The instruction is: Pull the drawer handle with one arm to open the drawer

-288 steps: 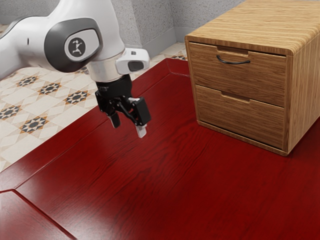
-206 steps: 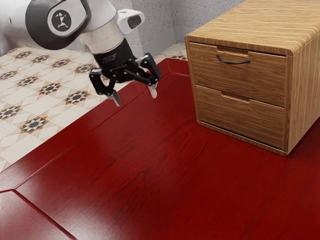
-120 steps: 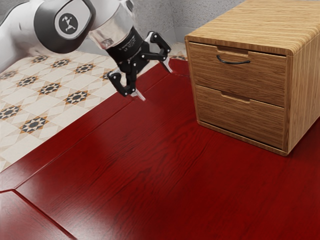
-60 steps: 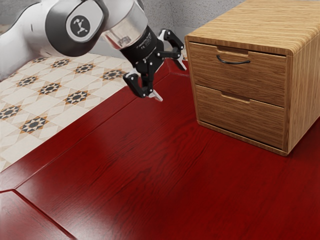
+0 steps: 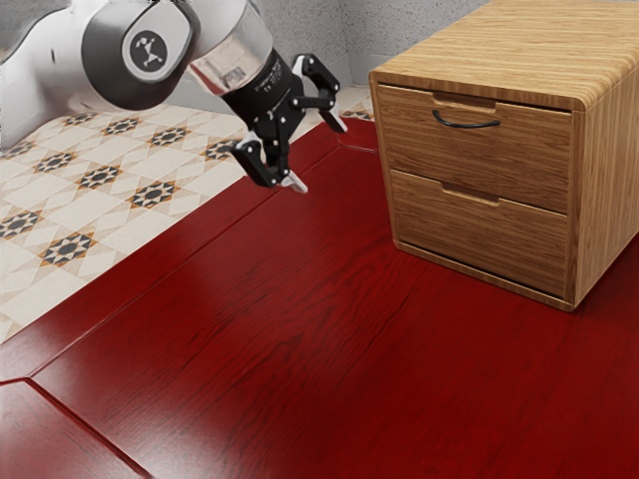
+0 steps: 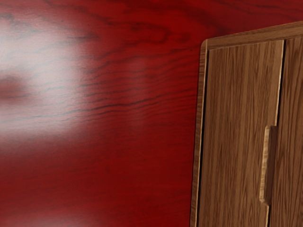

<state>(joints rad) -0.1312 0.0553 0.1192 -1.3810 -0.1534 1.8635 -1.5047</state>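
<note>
A wooden cabinet (image 5: 519,60) with two drawers stands on the red table at the exterior view's right. The top drawer (image 5: 479,150) carries a thin black handle (image 5: 465,123) and sits flush with the front. My black gripper (image 5: 318,156) hangs open in the air, left of the cabinet, fingers spread and tilted toward it, holding nothing. It is well short of the handle, which is to its right and a little higher. In the wrist view I see the lower drawer front (image 6: 236,132) with its wooden notch (image 6: 268,165).
The lower drawer (image 5: 479,232) is flush too. The dark red table (image 5: 300,359) stretches wide in front of the cabinet. A patterned tile floor (image 5: 90,190) lies beyond the table's edge at the exterior view's left.
My hand rose from above the table, turned its fingers toward the cabinet and moved right toward it. In the last half second it drew back slightly left. The fingers stayed open.
</note>
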